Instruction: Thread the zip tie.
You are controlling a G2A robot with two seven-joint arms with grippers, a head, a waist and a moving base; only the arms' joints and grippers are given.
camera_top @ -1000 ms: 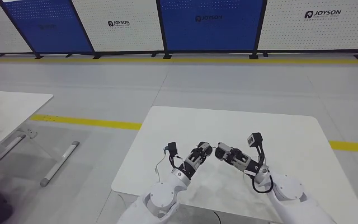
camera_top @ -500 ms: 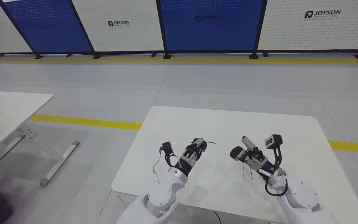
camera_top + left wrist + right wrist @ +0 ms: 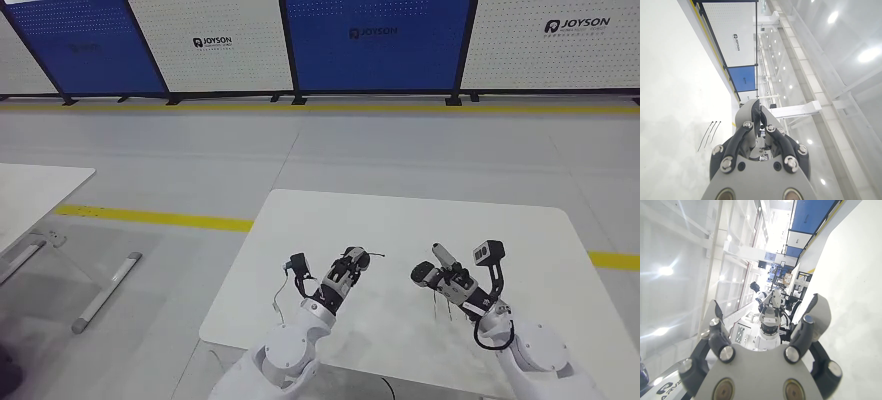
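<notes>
Your zip tie (image 3: pixel 374 256) is a thin black strand sticking out from the tip of the left gripper (image 3: pixel 359 259), raised above the table (image 3: pixel 400 215) and pointing toward the other arm. In the left wrist view, that gripper (image 3: pixel 760 110) has its fingers pressed together at the tips, so it is pinching the tie. The strand between the pads is too thin to make out there.

Your right gripper (image 3: pixel 421 272) hangs apart from the left one, with a clear gap of table between them. Its tips are turned toward the tie. From its own wrist camera, the right gripper (image 3: pixel 766 302) is spread wide, with nothing between the fingers.

Three loose ties (image 3: pixel 709 134) lie side by side on the table, nearly parallel with their heads at the same end. In the top view, these loose ties (image 3: pixel 441 306) show as faint dark lines just beside the right arm, on the near part of the table. Both grippers sit over the table's near half.
</notes>
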